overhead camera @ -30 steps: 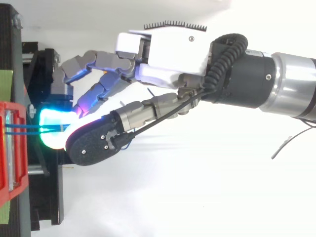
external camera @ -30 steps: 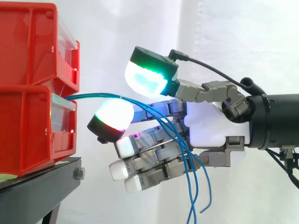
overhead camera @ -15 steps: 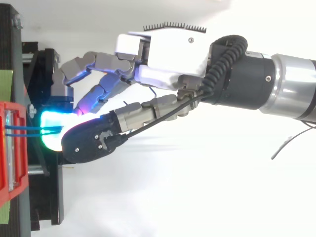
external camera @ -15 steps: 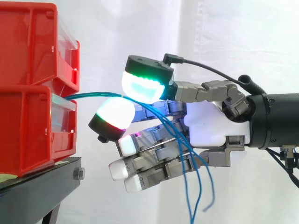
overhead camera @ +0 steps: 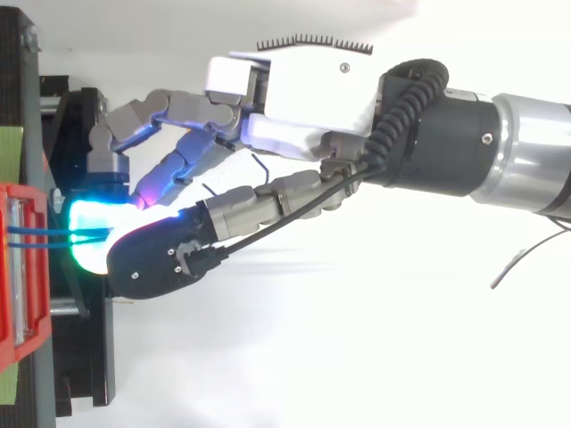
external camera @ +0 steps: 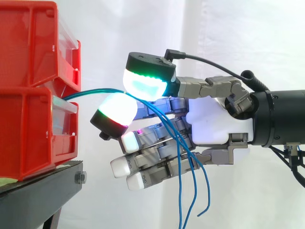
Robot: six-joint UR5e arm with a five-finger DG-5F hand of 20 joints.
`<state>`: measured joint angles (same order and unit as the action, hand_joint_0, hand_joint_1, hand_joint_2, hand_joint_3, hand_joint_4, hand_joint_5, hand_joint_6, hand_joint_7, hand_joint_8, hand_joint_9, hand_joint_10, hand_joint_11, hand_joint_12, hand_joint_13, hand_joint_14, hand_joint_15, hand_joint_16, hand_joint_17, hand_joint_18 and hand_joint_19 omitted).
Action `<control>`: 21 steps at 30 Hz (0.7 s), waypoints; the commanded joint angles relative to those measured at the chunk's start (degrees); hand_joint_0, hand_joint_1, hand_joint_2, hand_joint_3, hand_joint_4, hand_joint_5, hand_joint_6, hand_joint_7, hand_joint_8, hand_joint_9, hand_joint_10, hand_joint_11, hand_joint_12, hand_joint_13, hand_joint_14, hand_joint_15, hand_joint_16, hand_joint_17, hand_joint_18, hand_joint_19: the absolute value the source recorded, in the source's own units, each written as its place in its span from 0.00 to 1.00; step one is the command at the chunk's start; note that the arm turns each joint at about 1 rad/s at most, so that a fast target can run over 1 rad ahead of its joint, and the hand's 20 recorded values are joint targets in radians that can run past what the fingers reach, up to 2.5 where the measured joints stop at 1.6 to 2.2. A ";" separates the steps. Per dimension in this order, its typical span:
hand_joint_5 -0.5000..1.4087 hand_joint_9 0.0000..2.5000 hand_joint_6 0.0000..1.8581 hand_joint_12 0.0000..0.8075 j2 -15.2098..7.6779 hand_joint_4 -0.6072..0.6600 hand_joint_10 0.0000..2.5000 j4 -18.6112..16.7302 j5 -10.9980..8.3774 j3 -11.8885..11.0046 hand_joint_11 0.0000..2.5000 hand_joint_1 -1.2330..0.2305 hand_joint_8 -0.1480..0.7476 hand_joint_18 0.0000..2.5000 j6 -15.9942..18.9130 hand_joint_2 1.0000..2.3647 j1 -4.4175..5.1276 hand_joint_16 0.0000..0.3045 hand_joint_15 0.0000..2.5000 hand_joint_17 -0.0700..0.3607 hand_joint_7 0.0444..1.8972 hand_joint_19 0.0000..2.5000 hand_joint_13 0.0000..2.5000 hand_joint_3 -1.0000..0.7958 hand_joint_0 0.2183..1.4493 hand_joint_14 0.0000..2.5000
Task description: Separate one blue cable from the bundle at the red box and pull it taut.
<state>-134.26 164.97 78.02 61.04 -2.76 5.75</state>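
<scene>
Several grey, segmented fingers [external camera: 162,157] of the robot hand [external camera: 219,125] curl inward beneath its smooth white palm block, their blunt white pads pointing toward the bins. Above them the thumb and a finger are closed in a pinch. A rounded pad glowing green and cyan under a black cap sits over a dome-shaped pad glowing white with a magenta rim. The thin blue cables [external camera: 95,90] pass between them where the pads meet.

From that pinch a strand runs leftward in a shallow arc, looking teal there, to the front of the lower red plastic bin [external camera: 28,138]. From above it reads as two close, nearly parallel blue lines going into that bin's front. On the wrist side of the pinch the cables fan out into loose, wiry strands. These slope down across the curled fingers and hang free below the hand, their ends apart from each other.

The lower bin has a clear plastic front panel [external camera: 64,124]. It carries a second red plastic bin [external camera: 33,43] of the same boxy shape, stacked on it and also fronted with clear plastic. Both rest on a matte black stand [external camera: 43,191] with a hex bolt [external camera: 81,178] in its edge. Behind hangs a white curtain [external camera: 248,38] in soft folds.
</scene>
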 commanded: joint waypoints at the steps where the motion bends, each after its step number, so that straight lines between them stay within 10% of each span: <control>1: 0.17 0.34 0.47 0.45 0.05 0.54 0.01 1.58 0.11 -0.58 0.28 0.33 0.51 0.22 0.03 0.01 -0.04 0.12 0.17 0.35 0.52 0.17 0.29 0.49 0.31 0.01; 21: 0.17 0.37 0.48 0.45 1.02 0.58 0.01 7.03 0.99 -2.42 0.29 0.45 0.51 0.23 0.12 0.00 -0.21 0.12 0.17 0.35 0.53 0.17 0.30 0.28 0.27 0.01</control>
<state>-133.61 171.51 79.00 58.69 -2.55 5.56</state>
